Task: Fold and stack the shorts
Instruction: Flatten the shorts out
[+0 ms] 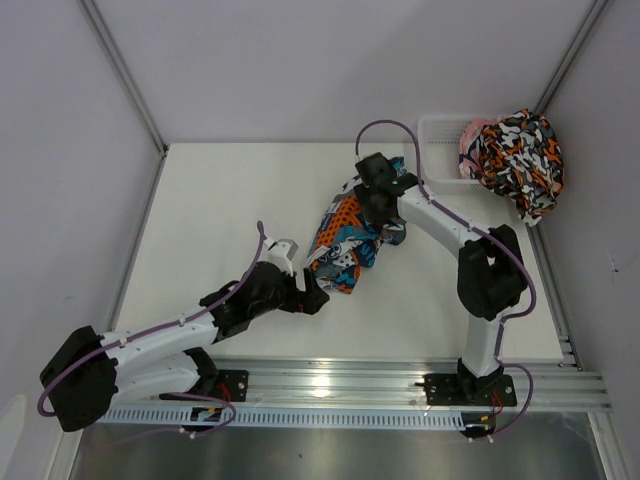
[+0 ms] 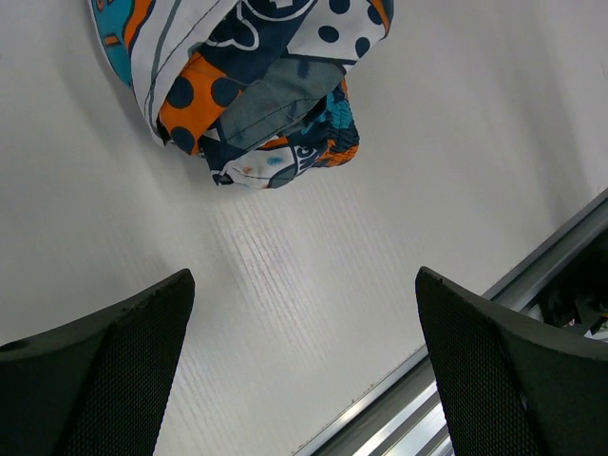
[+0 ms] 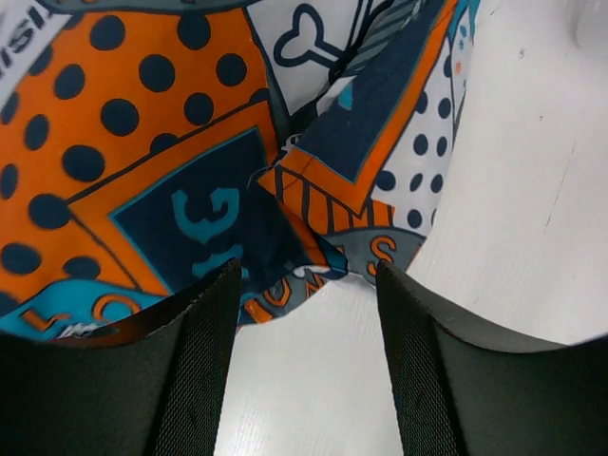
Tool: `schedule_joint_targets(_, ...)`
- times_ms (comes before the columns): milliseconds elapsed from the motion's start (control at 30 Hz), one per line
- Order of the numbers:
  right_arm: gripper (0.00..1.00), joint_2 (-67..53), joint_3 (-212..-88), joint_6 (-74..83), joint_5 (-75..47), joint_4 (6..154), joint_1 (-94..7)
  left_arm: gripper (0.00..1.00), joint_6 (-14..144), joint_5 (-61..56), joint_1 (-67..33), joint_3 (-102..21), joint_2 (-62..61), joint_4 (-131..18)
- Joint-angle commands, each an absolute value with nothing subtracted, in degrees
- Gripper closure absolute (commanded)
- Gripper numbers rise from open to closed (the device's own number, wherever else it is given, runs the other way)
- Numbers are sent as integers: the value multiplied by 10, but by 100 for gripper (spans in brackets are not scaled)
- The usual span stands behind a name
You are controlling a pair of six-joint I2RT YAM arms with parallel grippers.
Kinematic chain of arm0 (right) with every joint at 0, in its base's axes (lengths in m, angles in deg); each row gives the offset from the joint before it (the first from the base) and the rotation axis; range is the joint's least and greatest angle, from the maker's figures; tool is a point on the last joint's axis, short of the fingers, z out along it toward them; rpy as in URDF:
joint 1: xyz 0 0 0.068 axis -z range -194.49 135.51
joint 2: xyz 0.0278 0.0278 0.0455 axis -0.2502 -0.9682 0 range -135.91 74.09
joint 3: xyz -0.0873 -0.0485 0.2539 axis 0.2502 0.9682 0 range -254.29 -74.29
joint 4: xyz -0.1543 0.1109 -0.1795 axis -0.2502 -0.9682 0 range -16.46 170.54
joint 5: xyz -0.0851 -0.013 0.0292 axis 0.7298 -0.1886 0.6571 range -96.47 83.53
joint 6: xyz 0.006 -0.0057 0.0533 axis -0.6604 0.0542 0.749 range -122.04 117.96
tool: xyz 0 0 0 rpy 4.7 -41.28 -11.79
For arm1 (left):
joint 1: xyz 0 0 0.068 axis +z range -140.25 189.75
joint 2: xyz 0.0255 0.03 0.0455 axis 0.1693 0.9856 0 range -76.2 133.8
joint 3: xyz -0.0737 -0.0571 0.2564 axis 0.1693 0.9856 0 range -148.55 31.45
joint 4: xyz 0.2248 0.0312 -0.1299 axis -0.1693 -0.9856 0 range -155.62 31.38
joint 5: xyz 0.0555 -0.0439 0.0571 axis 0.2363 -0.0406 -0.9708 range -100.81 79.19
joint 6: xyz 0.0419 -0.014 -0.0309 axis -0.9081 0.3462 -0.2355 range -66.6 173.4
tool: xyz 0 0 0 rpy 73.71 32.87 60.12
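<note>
right pincer (image 3: 304, 285) points down over teal shorts (image 1: 338, 250), arm stretched forward.

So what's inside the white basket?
The blotchy shorts are heaped over the right end of the basket, with something pink beside them. Whatever lies underneath them is covered.

We see the teal, orange and white shorts (image 1: 342, 245) bunched, perhaps loosely folded, on the middle of the surface (image 1: 220, 220). The blotched orange, black and white shorts (image 1: 518, 150) lie heaped over the basket's (image 1: 437, 133) right end.
</note>
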State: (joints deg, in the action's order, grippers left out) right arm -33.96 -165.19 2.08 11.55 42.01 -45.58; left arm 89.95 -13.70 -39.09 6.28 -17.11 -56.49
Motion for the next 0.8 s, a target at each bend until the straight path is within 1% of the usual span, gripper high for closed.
schedule_joint_targets(0, 39, -366, -1668, -18, 164, 450, -470, 1, 909, -146, -396, 63, -186, -571)
schedule_joint_targets(100, 39, -388, -1673, -35, 185, 469, -474, 1, 909, -146, -396, 63, -185, -572)
schedule_joint_targets(200, 41, -410, -1684, -47, 208, 483, -477, 1, 909, -148, -396, 64, -182, -574)
schedule_joint_targets(300, 46, -438, -1702, -62, 243, 488, -478, 1, 909, -150, -396, 67, -179, -576)
schedule_joint_targets(367, 54, -446, -1712, -67, 255, 490, -479, 1, 909, -151, -396, 64, -179, -577)
schedule_joint_targets(400, 64, -452, -1714, -68, 269, 492, -479, 1, 909, -153, -396, 66, -179, -577)
schedule_joint_targets(467, 69, -453, -1714, -74, 280, 499, -479, 1, 910, -154, -396, 67, -173, -573)
schedule_joint_targets(500, 81, -452, -1714, -77, 283, 502, -480, 1, 912, -153, -396, 68, -170, -572)
schedule_joint_targets(567, 100, -449, -1715, -77, 307, 511, -478, 1, 915, -149, -396, 65, -160, -564)
schedule_joint_targets(667, 100, -414, -1713, -59, 285, 518, -467, 1, 935, -134, -396, 73, -139, -539)
schedule_joint_targets(767, 100, -358, -1704, -19, 252, 534, -432, 1, 975, -118, -396, 88, -108, -490)
